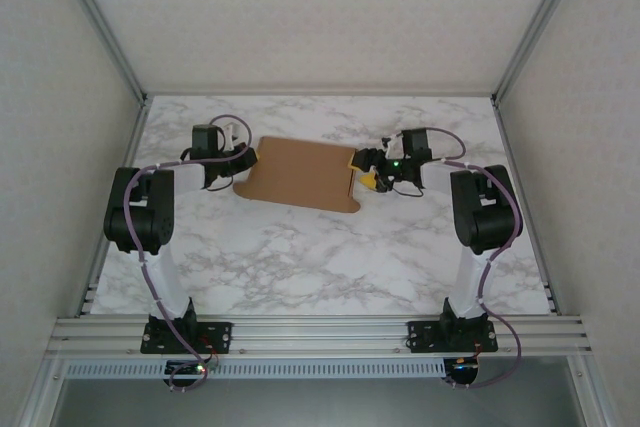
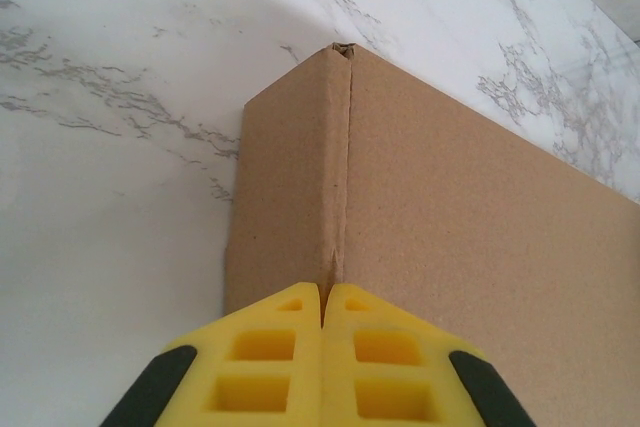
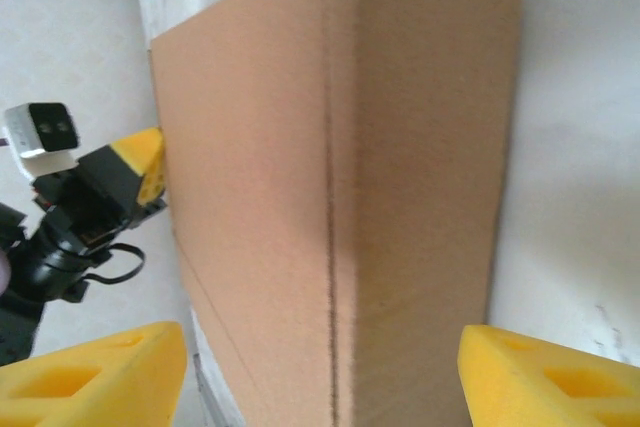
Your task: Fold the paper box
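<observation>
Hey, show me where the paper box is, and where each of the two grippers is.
paper box [image 1: 300,172], top view, middle of its flat brown panel.
left gripper [image 2: 323,292], left wrist view, where its closed yellow fingertips meet.
right gripper [image 3: 322,342], right wrist view, midway between its spread yellow fingertips.

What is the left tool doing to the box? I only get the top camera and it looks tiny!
Observer: The left tool is shut, its yellow fingertips pressed together right at a crease in the paper box.
Operator: And the right one?
Observer: The right tool is open, its yellow fingers wide apart, and in its wrist view the box's end shows between them.
</observation>
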`<act>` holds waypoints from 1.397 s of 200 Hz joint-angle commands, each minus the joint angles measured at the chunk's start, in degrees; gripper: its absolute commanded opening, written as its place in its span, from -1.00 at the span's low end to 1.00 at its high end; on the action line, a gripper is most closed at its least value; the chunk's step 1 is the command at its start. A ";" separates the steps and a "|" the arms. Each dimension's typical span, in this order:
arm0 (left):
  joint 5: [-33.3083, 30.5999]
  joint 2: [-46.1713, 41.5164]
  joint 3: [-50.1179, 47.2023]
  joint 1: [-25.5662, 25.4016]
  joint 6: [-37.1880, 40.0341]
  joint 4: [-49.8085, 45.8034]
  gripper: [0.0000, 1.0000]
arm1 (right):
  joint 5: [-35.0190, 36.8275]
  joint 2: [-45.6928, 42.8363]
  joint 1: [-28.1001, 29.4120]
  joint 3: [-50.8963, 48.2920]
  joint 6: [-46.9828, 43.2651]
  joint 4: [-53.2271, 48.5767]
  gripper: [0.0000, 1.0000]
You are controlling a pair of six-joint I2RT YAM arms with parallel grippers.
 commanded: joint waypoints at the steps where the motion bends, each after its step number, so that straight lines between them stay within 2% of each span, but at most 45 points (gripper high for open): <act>1: -4.47 5.06 -2.33 0.48 1.32 -10.72 -0.96 | 3.05 0.29 -0.24 1.37 -3.92 -4.53 0.46; 47: -4.39 5.52 -2.40 0.75 1.40 -10.63 -0.96 | 3.64 3.68 0.78 4.34 -4.40 -5.67 0.48; 98: -4.12 5.59 -2.41 0.75 1.22 -10.49 -0.97 | 8.25 6.32 3.55 10.42 -7.08 -14.12 0.50; 148: -3.77 5.44 -2.33 0.75 0.96 -10.31 -0.97 | 11.73 9.22 5.19 14.03 -5.61 -19.29 0.51; 196: -3.16 5.43 -2.41 0.78 0.55 -9.85 -0.96 | 4.49 10.20 6.06 12.91 1.56 -10.60 0.51; 227: -2.80 5.31 -2.50 0.70 0.34 -9.65 -0.96 | -2.48 8.68 6.29 9.34 11.78 4.94 0.51; 279: -2.20 5.33 -2.44 0.66 -0.01 -9.30 -0.96 | -3.02 5.28 6.32 5.52 16.18 14.18 0.51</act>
